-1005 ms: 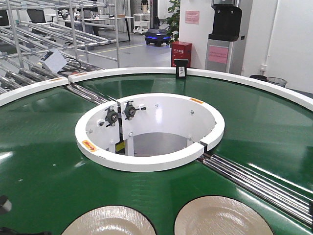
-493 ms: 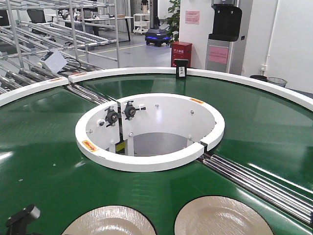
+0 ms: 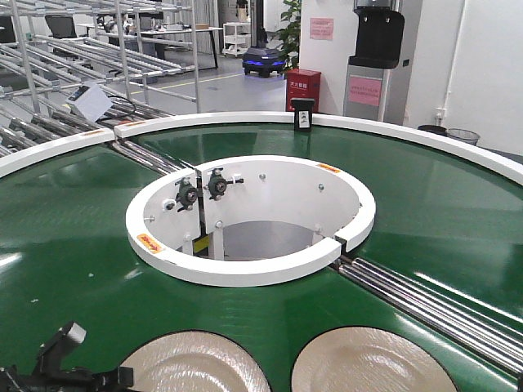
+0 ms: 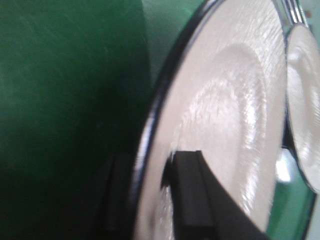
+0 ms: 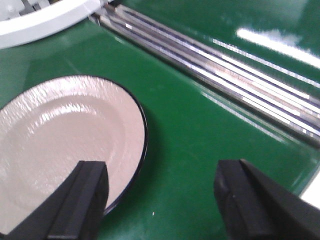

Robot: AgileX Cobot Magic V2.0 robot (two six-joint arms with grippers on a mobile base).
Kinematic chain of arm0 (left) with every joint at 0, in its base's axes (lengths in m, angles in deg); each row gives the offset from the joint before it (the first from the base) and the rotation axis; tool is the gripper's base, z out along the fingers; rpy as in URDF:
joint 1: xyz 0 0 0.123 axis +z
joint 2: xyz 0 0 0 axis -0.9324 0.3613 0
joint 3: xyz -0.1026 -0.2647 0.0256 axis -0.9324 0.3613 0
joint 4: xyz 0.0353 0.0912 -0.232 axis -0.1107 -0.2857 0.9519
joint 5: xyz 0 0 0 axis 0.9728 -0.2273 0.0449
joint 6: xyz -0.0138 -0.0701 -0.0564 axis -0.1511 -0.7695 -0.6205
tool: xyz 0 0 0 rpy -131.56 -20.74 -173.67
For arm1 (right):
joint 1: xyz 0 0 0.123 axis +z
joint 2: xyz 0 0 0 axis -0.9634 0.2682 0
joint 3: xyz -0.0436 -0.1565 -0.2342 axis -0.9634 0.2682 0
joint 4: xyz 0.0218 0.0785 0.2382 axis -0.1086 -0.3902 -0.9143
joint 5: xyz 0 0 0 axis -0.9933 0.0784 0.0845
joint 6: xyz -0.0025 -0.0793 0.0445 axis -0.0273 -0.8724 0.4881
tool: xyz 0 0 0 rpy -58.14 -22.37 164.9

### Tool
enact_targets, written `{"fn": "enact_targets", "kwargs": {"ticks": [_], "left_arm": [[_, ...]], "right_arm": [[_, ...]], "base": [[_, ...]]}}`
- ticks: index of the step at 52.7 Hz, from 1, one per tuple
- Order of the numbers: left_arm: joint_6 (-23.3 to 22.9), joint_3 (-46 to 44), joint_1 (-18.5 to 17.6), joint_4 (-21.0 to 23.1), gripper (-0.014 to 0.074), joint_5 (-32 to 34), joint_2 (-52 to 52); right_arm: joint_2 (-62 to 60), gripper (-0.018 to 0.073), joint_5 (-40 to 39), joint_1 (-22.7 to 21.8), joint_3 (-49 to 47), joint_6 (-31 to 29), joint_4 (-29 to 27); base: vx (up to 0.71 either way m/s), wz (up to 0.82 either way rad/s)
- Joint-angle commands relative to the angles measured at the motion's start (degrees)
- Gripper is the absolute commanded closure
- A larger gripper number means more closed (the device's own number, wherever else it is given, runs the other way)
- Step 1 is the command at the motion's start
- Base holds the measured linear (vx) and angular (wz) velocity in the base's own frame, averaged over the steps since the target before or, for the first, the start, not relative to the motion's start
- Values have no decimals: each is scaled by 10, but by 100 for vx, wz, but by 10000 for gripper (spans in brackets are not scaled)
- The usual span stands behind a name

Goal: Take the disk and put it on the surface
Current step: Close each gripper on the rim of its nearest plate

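the front view shows two cream disks lying flat, face up, side by side on the near part of the green belt (image 3: 73, 237): the left disk (image 3: 196, 367) and the right disk (image 3: 368, 363). both are round, so neither has a long axis. the front view and the left wrist view show the left hand (image 4: 152, 160) closed on the left disk's dark rim. only the right wrist view shows the right hand (image 5: 162, 172), wide open and empty over the right disk's edge.

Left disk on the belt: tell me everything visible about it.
The left disk is a round cream plate with a thin black rim and a shallow centre well, and it looks glossy. It lies flat on the green belt, apart from a matching disk. The left gripper has its jaws closed on the rim.
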Motion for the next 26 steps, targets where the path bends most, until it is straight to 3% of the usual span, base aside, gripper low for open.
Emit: {"fn": "enact_targets", "kwargs": {"ticks": [1,10,15,20,22,26], "left_arm": [[-18,-10,16,12,605,-62,-32],[-53,-10,79,23,602,-84,-89],[-68,-10,115,23,601,-84,-133],[-117,-10,144,21,601,-87,-175],[-141,-10,153,20,601,-91,-195],[-173,-10,157,19,601,-98,-226]], "right_arm": [[19,47,-25,-5,-29,5,-22],[104,47,28,-61,-85,8,-127],[169,47,63,-128,-123,-51,-195],[235,47,109,-190,-151,-183,-309],[269,47,141,-215,-160,-270,-390],[317,47,181,-249,-162,-386,-517]], "base": [[0,0],[0,0],[0,0],[0,0],[0,0],[0,0]]}}
